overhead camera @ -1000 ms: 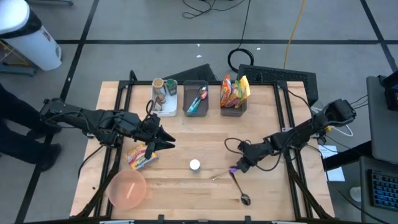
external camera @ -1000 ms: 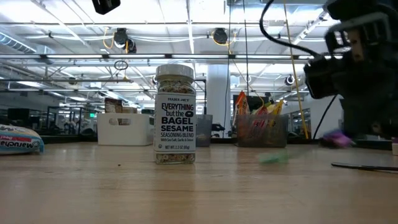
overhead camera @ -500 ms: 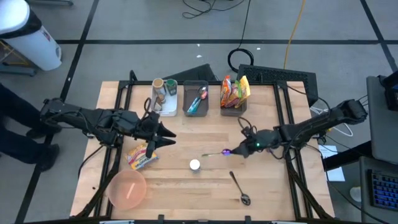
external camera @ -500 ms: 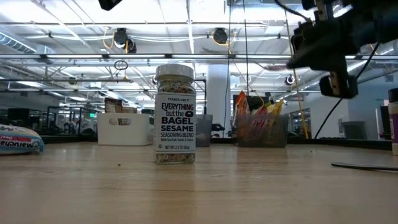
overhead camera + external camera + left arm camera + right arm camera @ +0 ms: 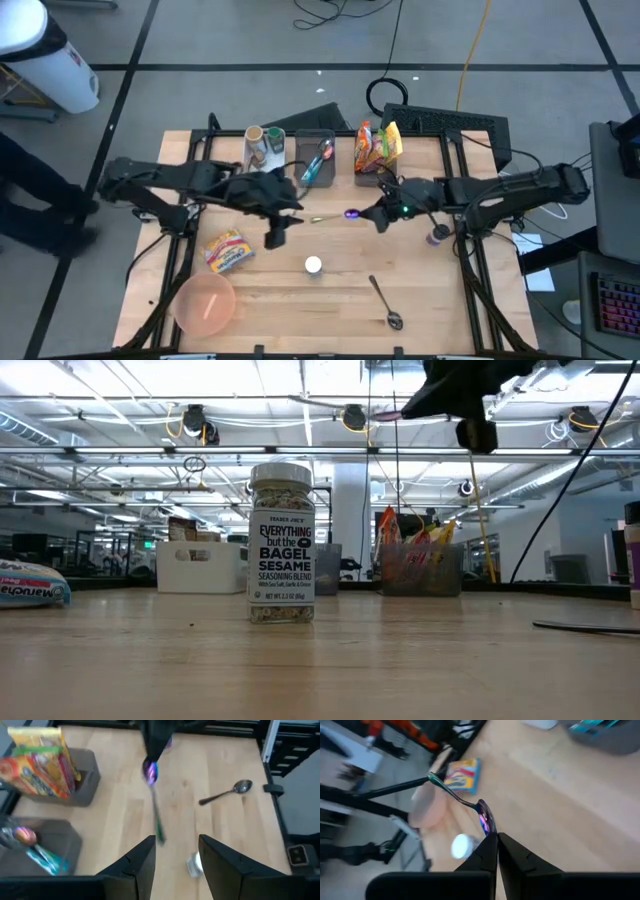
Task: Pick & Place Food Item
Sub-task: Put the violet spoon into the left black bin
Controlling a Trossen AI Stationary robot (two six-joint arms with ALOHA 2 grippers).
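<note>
My right gripper hangs above the table's middle, shut on an iridescent spoon with a purple bowl and a greenish handle. My left gripper is open just to the left of the handle's free end, and nothing is between its fingers. Below them, a ramen packet lies flat on the table. A seasoning jar stands upright on its base, its white lid showing from above. My right gripper pinches the spoon's purple bowl end between its two fingers, which come slanting from the table's right. The handle sticks out beyond the fingertips toward the left arm. The whole spoon is clear of the table.
A pink bowl sits at the near left and a silver spoon lies at the near right. Three bins stand along the far edge: jars, utensils, snack packets. A small black-capped bottle stands right of the arm.
My right gripper, still shut on the iridescent spoon, has risen and gone toward the far edge and the table's middle, lifting the spoon well clear. My left gripper has left the ramen packet, turning and going right toward the spoon's handle.
</note>
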